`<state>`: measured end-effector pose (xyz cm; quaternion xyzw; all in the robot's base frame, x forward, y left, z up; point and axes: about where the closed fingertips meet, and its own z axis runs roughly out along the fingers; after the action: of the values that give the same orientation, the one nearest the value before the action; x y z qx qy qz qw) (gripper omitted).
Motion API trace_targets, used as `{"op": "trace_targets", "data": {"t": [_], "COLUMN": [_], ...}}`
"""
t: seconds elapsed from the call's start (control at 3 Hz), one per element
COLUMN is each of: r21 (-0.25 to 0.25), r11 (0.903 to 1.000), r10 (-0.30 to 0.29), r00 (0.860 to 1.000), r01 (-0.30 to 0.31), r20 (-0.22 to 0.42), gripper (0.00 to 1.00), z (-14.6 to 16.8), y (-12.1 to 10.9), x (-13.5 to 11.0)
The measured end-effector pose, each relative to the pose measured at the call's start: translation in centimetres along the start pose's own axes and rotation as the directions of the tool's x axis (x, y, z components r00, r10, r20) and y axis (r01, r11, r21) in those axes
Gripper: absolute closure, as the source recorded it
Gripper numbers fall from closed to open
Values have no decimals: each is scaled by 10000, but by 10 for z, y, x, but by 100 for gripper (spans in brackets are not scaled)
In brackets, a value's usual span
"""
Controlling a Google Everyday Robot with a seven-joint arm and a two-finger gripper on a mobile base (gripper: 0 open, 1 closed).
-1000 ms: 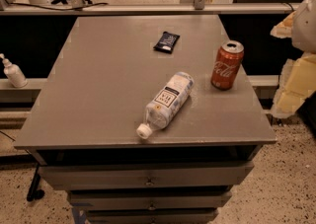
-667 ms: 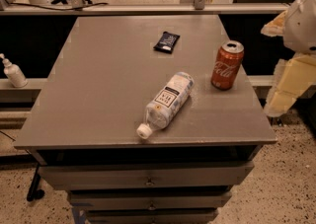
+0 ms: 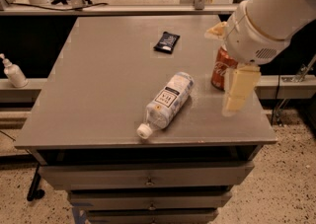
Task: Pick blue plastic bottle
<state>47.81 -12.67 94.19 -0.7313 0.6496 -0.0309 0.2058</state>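
The blue plastic bottle (image 3: 168, 100) lies on its side near the middle front of the grey table (image 3: 98, 85). Its white cap (image 3: 144, 130) points to the front left edge and its label faces up. My gripper (image 3: 227, 61) hangs over the table's right side, to the right of the bottle and apart from it. It is open and empty, with one cream finger (image 3: 238, 89) pointing down and the other (image 3: 216, 31) higher up. The white arm comes in from the upper right.
A red Coca-Cola can (image 3: 220, 68) stands at the right, partly hidden behind my gripper. A small black packet (image 3: 166, 42) lies at the back. A white pump dispenser (image 3: 13, 71) stands on a ledge to the left. Drawers (image 3: 148, 176) sit under the tabletop.
My arm and gripper have swung left from the right edge to over the table's right side, now covering part of the can. The bottle, can and packet have not moved.
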Motion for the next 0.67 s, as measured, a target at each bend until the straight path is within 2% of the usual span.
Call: {"op": "trace_targets", "data": {"t": [0.33,0.67], "r21": [-130,-298], "r11": [9874,9589], "r10": [-1565,-2780], "r00": [9858,9551], "r01": [1576,2823], "r20": [607,1020], "gripper": [0,0], "z": [31,56], "y": [-8,-9], "x": [-26,-46]}}
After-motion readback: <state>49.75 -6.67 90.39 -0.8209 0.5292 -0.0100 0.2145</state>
